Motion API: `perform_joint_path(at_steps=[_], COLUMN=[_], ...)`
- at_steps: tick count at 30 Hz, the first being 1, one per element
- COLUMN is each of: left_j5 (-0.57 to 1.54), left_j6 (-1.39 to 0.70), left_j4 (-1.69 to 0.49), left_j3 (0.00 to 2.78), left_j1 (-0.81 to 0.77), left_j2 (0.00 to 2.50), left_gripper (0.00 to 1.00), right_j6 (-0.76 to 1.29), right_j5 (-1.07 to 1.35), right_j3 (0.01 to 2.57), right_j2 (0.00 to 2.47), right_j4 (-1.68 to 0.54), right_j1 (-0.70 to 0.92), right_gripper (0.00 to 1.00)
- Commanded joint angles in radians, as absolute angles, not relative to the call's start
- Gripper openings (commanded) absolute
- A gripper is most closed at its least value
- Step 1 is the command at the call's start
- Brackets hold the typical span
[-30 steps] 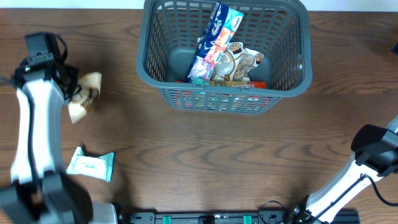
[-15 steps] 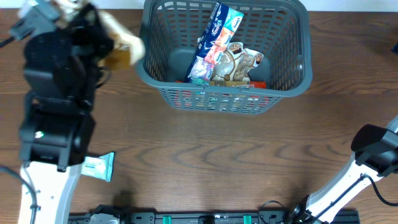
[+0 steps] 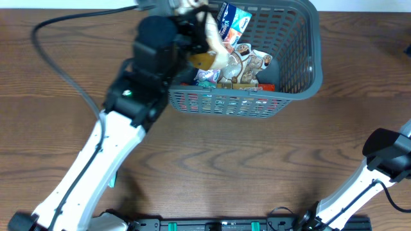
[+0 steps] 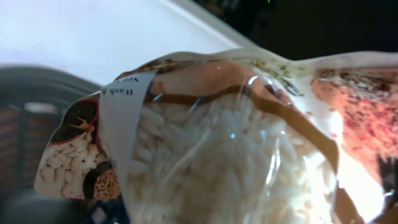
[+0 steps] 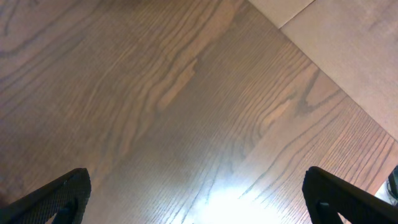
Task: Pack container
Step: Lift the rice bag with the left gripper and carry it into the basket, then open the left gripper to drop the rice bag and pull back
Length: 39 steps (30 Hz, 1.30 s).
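Swung in from nine o'clock, a clear plastic rice packet (image 3: 215, 51) is being clenched by the left gripper (image 3: 199, 32) above the dark grey lattice plastic basket (image 3: 225, 102), whose free floor is lying toward three o'clock.

a clear rice packet (image 4: 236, 155) fills nearly the whole view, close to the lens, with white grains showing through its film. a white label strip (image 4: 121, 118) printed "wash" crosses the packet's left part, and brown and reddish print runs along its top and right. left of the packet is the blurred slotted wall of a dark grey basket (image 4: 28, 118). above the packet's left end is a white surface (image 4: 81, 31).
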<state>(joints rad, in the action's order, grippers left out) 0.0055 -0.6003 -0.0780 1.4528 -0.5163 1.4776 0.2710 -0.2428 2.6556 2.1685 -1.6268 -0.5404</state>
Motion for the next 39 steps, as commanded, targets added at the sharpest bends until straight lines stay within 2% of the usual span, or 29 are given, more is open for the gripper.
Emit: perform_joint_path(at_steps=[1,19,20,21,24,26,28,30,34,39], left_j5=[0.016,-0.084,-0.084,-0.085,-0.091,-0.091,-0.093,-0.103,-0.154,-0.274], left_j6=[-0.581,-0.576,-0.576,-0.576,-0.576,-0.576,-0.576,-0.575,-0.529,-0.446], left_j4=[-0.045,-0.102,-0.107,-0.109,-0.110,-0.110,-0.110,-0.111,-0.111,-0.117], left_j3=[1.468,1.468,1.468,1.468,1.468,1.468,1.468,1.468,1.470,1.478], left_j1=[-0.540,-0.532,-0.527,-0.524,-0.515,-0.511,-0.508,-0.505,-0.501,-0.500], left_j2=[1.512,1.739,1.740,1.740,1.739,1.739,1.739,1.735,1.702,1.607], left_gripper=[0.06,0.08,0.11,0.21,0.36,0.59,0.68,0.81,0.99,0.99], right_j6=[0.284,0.284,0.284,0.284,0.284,0.284,0.284,0.284,0.284,0.284], right_j5=[-0.250,-0.250,-0.250,-0.250,-0.250,-0.250,-0.250,-0.250,-0.250,-0.250], right_j3=[2.652,2.652,2.652,2.652,2.652,2.652,2.652,2.652,2.652,2.652], right_j2=[2.166,2.166,2.166,2.166,2.166,2.166,2.166,2.166,2.166,2.166], right_j4=[-1.627,-1.627,-1.627,-1.627,-1.627,-1.627,-1.627,-1.627,-1.627,-1.627], right_j1=[-0.543,-0.543,-0.543,-0.543,-0.543,-0.543,-0.543,-0.543,-0.543,-0.543], right_gripper=[0.99,0.99,0.99,0.99,0.99,0.99,0.99,0.99,0.99,0.99])
